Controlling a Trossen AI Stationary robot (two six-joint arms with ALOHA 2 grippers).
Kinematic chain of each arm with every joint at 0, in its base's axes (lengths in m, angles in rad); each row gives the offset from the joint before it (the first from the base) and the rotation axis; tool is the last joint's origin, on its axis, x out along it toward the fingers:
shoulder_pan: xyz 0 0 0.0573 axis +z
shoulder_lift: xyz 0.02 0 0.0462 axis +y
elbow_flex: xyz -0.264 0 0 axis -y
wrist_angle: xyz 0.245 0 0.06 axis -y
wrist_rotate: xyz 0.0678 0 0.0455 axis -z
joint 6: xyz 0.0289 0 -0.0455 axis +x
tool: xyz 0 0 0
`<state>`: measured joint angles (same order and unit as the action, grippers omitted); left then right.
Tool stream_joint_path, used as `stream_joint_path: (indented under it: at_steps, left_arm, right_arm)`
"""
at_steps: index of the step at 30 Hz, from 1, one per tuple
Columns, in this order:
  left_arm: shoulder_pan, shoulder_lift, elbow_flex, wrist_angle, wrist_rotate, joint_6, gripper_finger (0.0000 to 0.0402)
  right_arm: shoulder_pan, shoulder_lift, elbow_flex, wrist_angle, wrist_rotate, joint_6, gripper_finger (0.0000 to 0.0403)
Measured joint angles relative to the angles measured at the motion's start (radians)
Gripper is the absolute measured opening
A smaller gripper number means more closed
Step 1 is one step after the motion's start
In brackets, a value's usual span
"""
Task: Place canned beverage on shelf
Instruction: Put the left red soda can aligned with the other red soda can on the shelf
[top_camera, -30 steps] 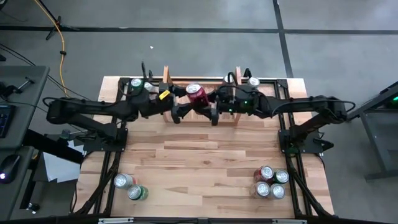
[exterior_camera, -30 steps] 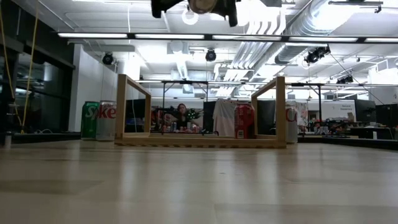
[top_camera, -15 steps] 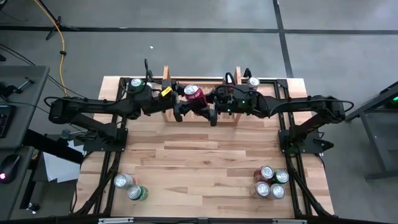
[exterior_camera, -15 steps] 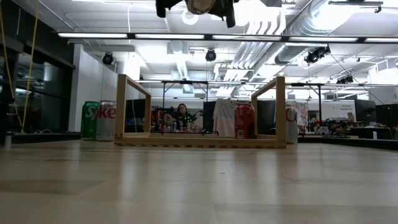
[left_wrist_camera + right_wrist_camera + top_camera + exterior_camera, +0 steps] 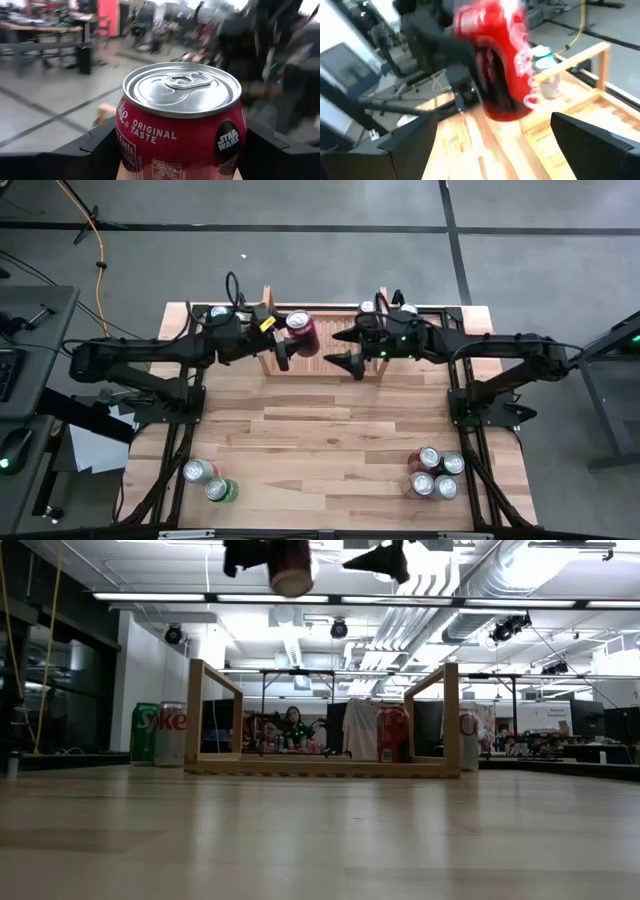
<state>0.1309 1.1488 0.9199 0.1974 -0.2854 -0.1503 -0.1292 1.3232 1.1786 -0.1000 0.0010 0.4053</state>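
A red canned beverage [image 5: 303, 332] hangs high above the left part of the shelf [image 5: 322, 368], a low pale wooden rack at the table's far edge. My left gripper [image 5: 292, 340] reaches in from the left and is shut on the can. My right gripper [image 5: 338, 347] stands open just right of the can, touching nothing; its wrist view shows the can [image 5: 502, 65] ahead of its spread fingers. In the low view the can [image 5: 291, 564] hangs at the picture's top, far above the shelf [image 5: 322, 766]. My left gripper pinches the can's side wall [image 5: 125, 150] between its two fingers [image 5: 95, 150], one on each side of the lower body. The fingers come in level from the table's left. The can is lifted clear, top up and slightly tilted.
A green and a silver can [image 5: 158, 733] stand left of the shelf. A red can [image 5: 392, 734] shows near its right end, and one more [image 5: 407, 310] stands beyond the right board. Two cans [image 5: 210, 480] stand front left, several [image 5: 435, 473] front right. The table's middle is bare wood.
The can has passed from my right gripper to my left. My right gripper has let go, opened and drawn back toward the table's right edge. My left gripper has carried the can a little toward the left, still high above the shelf.
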Motion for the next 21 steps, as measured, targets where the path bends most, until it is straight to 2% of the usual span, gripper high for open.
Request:
stream_joint_path:
  at_steps: [3, 8, 16, 21]
  left_arm:
    - [-0.009, 0.010, 0.001, -0.078, -0.058, 0.033, 0.0281]
    - [-0.030, 0.103, 0.018, -0.076, -0.088, 0.047, 0.0281]
    - [-0.048, 0.302, 0.224, -0.242, -0.127, 0.133, 0.0281]
    - [-0.048, 0.383, 0.306, -0.283, -0.146, 0.177, 0.0281]
  right_arm:
    - [-0.017, -0.022, 0.010, -0.002, 0.003, 0.059, 0.0374]
    - [-0.028, 0.007, 0.105, -0.083, 0.009, 0.115, 0.0375]
    - [-0.027, 0.138, 0.327, -0.424, 0.038, 0.089, 0.0376]
    - [-0.027, 0.200, 0.410, -0.539, 0.076, 0.064, 0.0376]
